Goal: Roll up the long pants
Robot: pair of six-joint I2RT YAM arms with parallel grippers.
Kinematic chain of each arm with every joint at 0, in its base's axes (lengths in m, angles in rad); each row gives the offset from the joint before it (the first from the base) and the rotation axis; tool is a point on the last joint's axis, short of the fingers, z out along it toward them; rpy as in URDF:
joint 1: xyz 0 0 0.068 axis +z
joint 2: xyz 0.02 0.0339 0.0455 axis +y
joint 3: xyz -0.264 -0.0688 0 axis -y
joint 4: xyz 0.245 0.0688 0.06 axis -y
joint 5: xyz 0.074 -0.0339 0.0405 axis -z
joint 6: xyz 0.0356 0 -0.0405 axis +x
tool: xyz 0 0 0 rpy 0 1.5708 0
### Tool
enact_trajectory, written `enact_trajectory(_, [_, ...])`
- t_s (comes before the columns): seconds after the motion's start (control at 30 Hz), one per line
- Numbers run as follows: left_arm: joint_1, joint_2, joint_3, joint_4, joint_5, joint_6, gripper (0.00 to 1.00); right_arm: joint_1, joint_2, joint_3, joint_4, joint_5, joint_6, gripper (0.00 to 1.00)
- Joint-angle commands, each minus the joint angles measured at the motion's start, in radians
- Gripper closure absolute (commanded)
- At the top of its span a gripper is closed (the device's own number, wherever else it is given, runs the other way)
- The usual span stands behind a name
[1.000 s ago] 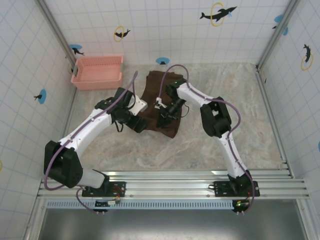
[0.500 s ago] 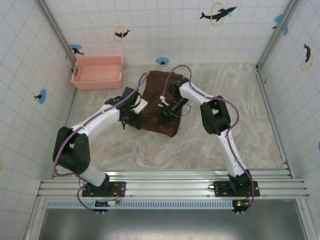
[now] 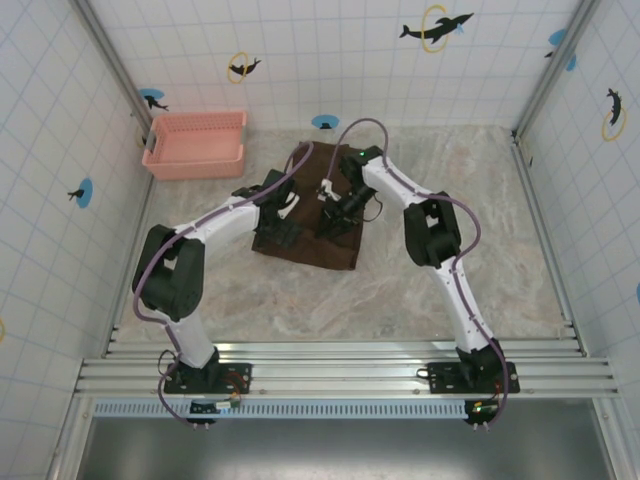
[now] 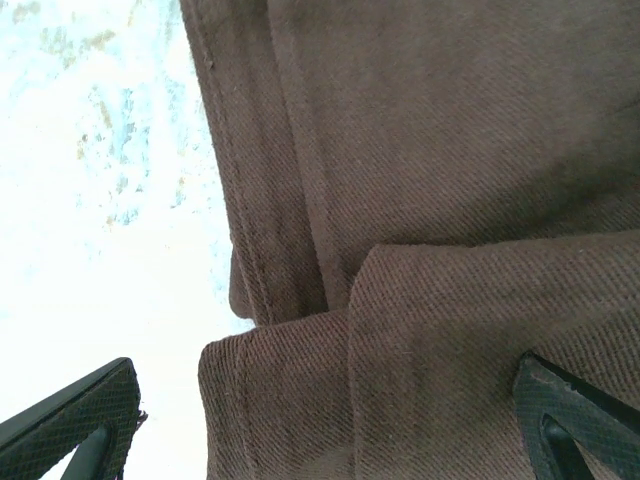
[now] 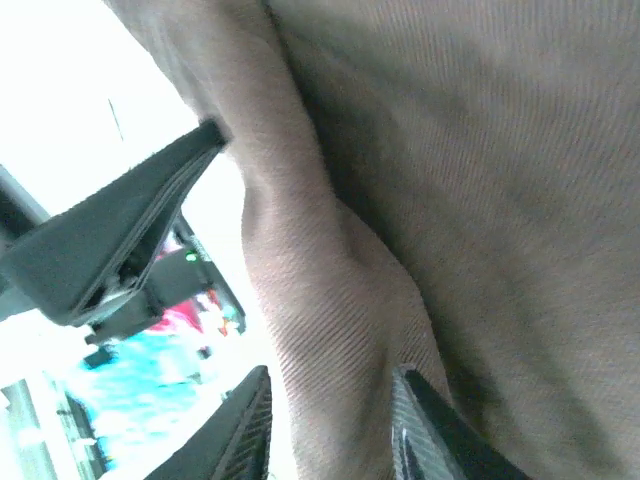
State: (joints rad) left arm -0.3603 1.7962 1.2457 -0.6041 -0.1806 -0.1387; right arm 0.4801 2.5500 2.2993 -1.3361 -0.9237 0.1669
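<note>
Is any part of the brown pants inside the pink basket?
No, the pink basket stands apart from the long pants, near the left wall.

a lab test cell: white tiled walls, dolphin stickers, aluminium mounting rails.

Your top camera looked down from high up behind the near edge of the grey marbled table, far enough to see all of it. Both wrist cameras sat very close to the dark brown soft cloth pants, which all three views shared.
</note>
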Motion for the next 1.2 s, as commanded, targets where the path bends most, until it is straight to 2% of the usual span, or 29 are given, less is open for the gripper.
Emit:
enact_trajectory(0.0, [-0.005,0.034,0.025,-0.024,-0.050,-0.059,0.03,-0.046,-0.019,0.114,0.007,0.128,0.016,0.54])
enact_trajectory(0.13, [-0.003,0.059,0.036,-0.026,-0.045,-0.082,0.03,-0.067,-0.072,0.152,0.007,0.194,-0.004,0.54])
enact_trajectory(0.23, [-0.002,0.069,0.046,-0.028,-0.043,-0.092,0.03,-0.061,-0.133,0.113,-0.025,0.233,-0.039,0.55])
enact_trajectory(0.47, [-0.003,0.084,0.079,-0.051,-0.055,-0.085,0.03,0.011,-0.247,-0.087,-0.008,0.097,-0.037,0.58])
enact_trajectory(0.67, [-0.003,0.092,0.096,-0.067,-0.055,-0.074,0.03,0.083,-0.246,-0.214,0.034,-0.009,-0.029,0.59])
enact_trajectory(0.83, [-0.003,0.093,0.099,-0.075,-0.056,-0.068,0.03,0.117,-0.190,-0.232,0.053,-0.031,-0.038,0.59])
enact_trajectory(1.17, [0.024,0.080,0.058,-0.067,-0.011,-0.116,0.03,0.057,-0.039,-0.226,0.105,0.004,-0.070,0.59])
